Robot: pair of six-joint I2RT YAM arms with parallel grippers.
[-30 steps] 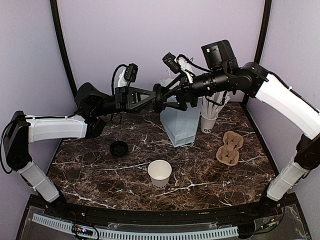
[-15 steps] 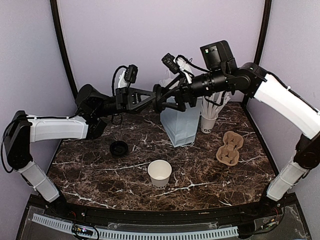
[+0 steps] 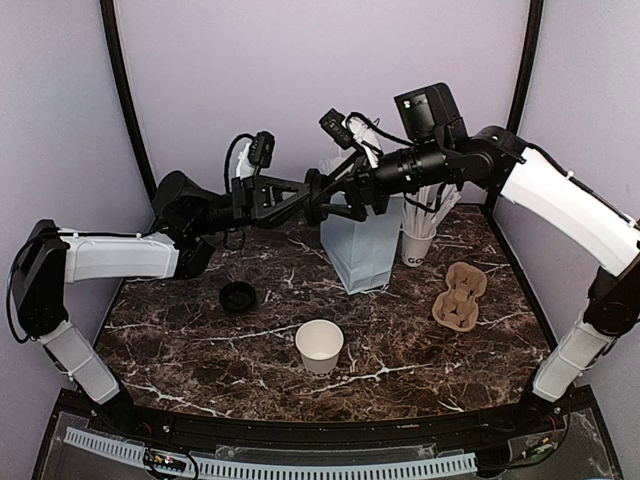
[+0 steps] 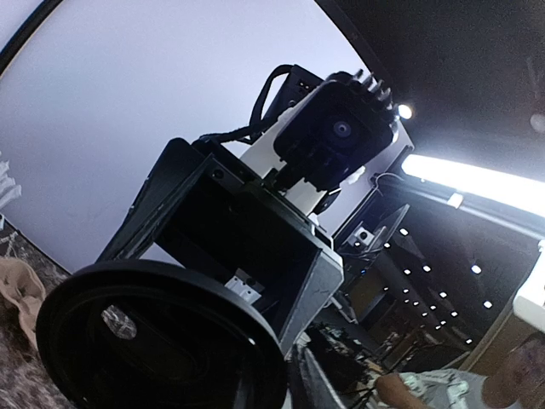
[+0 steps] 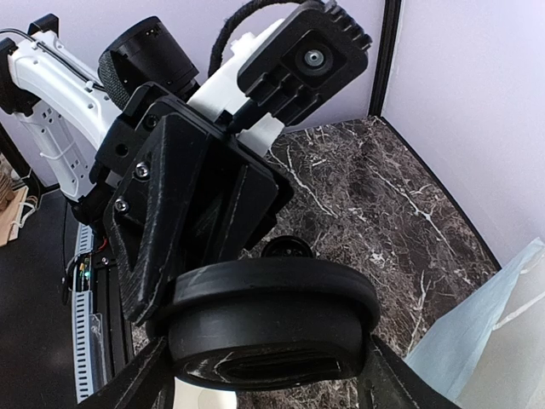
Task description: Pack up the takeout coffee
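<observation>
Dark marble tabletop (image 3: 200,360) | small white lidless paper coffee cup (image 3: 319,346) upright, front-ctr, well below both pincers, neither arm nearer | R pincer (image 3: 335,195) fingers straddling black round plastic disc (image 5: 272,319), prob gripped | L pincer (image 3: 300,192): grip can't tell

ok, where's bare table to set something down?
Free: front-left, between black lid, open white cup and near edge; front-right, between that cup and carrier. Crowded: back right, with white bag, stick cup, carrier.
</observation>
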